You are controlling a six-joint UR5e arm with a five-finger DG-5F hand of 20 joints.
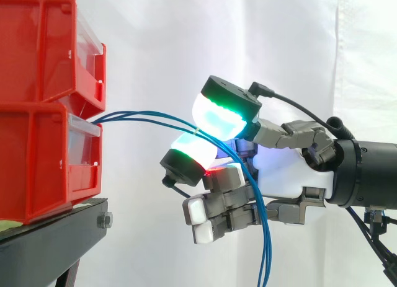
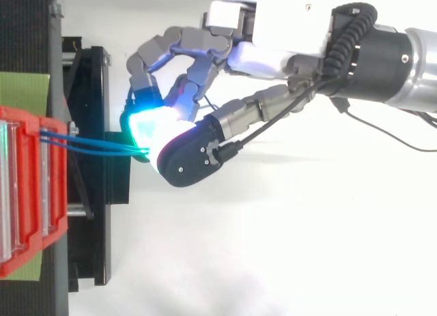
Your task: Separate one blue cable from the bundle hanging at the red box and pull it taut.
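A few thin blue cables [image 1: 142, 117] leave the front of the lower red bin [image 1: 43, 169] and run right to my hand [image 1: 285, 175]. Two thick pads glowing green and cyan [image 1: 217, 116] are curled together and pinch the cables about a hand's width from the bin. Past the pinch the strands drop in front of the lower fingers and hang down out of view [image 1: 267, 262]. From above, the blue cables [image 2: 89, 145] stretch nearly straight from the red bin [image 2: 27, 193] to the glowing pads [image 2: 147, 128]. I cannot tell whether one strand or more lies in the pinch.
A second red bin [image 1: 37, 51] sits stacked on the lower one. Both rest on a black stand [image 1: 49, 237] at the left. A white curtain hangs behind. The arm [image 2: 382, 56] comes in from the right.
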